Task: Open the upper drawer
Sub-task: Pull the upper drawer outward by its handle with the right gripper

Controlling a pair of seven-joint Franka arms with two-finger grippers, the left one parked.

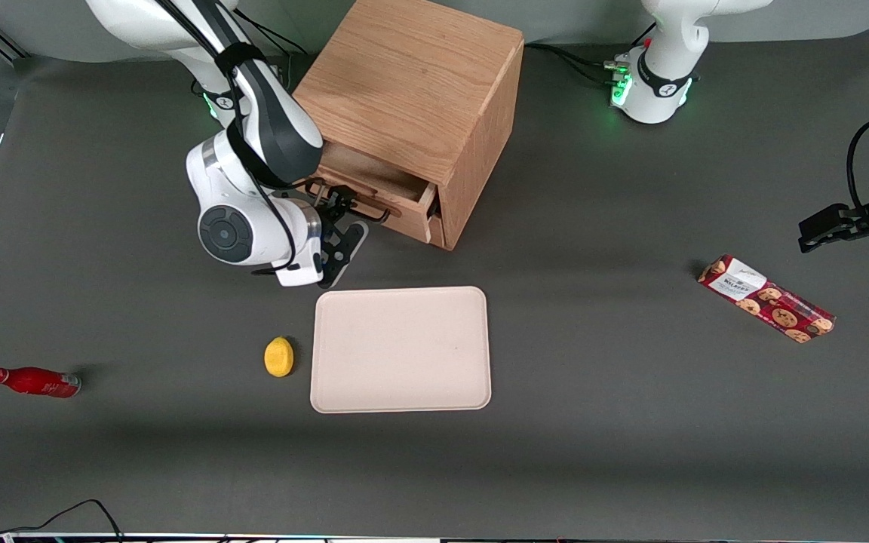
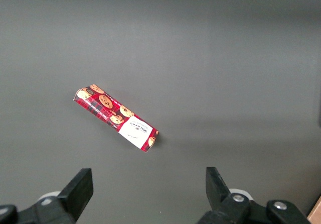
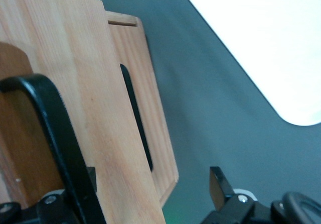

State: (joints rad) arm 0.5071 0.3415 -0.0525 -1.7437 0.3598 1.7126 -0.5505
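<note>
The oak cabinet (image 1: 412,83) stands at the back of the table. Its upper drawer (image 1: 393,194) is pulled out a short way, so its shallow tray body shows under the cabinet top. My right gripper (image 1: 338,215) is at the drawer's front, by the thin black wire handle (image 1: 359,210). In the right wrist view the gripper (image 3: 150,191) is open. The light wood drawer front (image 3: 95,108) runs between its spread fingers. The black handle (image 3: 55,133) lies against one finger, and the other fingertip (image 3: 219,183) stands free over the table. The lower drawer (image 3: 160,153) shows just past it, closed.
A beige tray (image 1: 400,348) lies nearer the front camera than the cabinet and also shows in the right wrist view (image 3: 266,43). A yellow lemon (image 1: 278,356) lies beside it. A red bottle (image 1: 33,381) lies toward the working arm's end. A cookie box (image 1: 765,298) (image 2: 116,118) lies toward the parked arm's end.
</note>
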